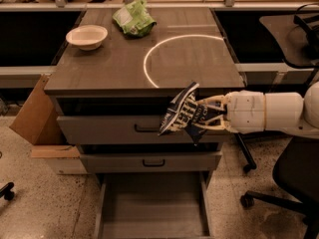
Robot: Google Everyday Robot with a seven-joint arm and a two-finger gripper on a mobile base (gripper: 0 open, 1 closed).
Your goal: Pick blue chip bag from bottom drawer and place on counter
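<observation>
Your gripper (202,116) clenches the blue chip bag (178,114) in front of the top drawer (99,129), just below the counter (109,68) edge.

The hand (195,116), gripping the blue chip bag (177,111) at the front edge of the bench (99,68), faces open surface inside the white arc (145,63); a bowl (86,36) and green bag (133,18) crowd the far left.
</observation>
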